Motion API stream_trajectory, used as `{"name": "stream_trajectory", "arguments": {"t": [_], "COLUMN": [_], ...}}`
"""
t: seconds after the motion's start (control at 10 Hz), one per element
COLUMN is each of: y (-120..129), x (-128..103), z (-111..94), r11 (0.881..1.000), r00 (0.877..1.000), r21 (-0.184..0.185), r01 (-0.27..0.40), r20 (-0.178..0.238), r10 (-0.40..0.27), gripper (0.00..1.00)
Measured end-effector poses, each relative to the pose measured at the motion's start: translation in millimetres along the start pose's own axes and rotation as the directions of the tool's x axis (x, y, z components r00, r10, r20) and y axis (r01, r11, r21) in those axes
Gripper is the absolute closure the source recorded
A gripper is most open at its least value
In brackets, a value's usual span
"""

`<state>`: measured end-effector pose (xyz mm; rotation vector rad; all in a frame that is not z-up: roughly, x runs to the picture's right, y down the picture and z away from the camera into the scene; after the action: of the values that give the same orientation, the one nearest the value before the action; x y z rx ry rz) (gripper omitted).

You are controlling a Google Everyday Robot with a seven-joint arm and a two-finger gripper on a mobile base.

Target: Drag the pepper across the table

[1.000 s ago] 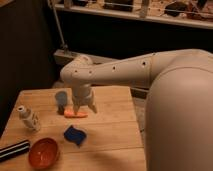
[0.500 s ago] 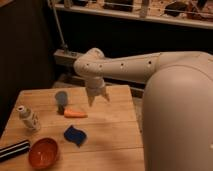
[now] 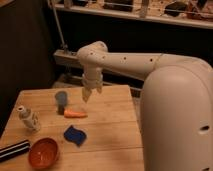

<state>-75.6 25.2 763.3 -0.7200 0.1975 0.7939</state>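
The gripper (image 3: 91,94) hangs above the far half of the table (image 3: 112,131), pointing straight down from the end of the white arm (image 3: 131,62), which reaches in from the right. Its two fingers stand apart and nothing is between them. The pepper (image 3: 75,114) lies flat on the wooden planks, below and slightly left of the gripper, clear of the fingertips and not touched by them. Its length runs roughly left to right across the view. A small grey-blue object (image 3: 61,99) stands just beside the pepper's left end, toward the back. Nearer the front edge, a flat dark-blue wavy piece (image 3: 75,135) lies close to the pepper but apart from it. An orange bowl (image 3: 44,153) sits at the front left, a pale bottle (image 3: 29,119) stands near the left edge, and a black-and-white striped object (image 3: 12,150) lies at the front left corner.
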Motion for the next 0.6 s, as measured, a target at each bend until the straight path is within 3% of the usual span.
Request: {"name": "stream_trajectory", "arguments": {"t": [0.2, 0.4, 0.6], "y": [-12.2, -13.6, 3.4], "x": [-2.0, -3.5, -6.5], "z": [14.3, 27.7, 42.0], "r11": [0.995, 0.987, 0.98], "r00": [0.994, 0.985, 0.975], "r21": [0.046, 0.1, 0.11], "r01": [0.09, 0.127, 0.167], "r20": [-0.068, -0.134, -0.168], "r10": [-0.087, -0.113, -0.147], "gripper": [0.35, 0.35, 0.35]}}
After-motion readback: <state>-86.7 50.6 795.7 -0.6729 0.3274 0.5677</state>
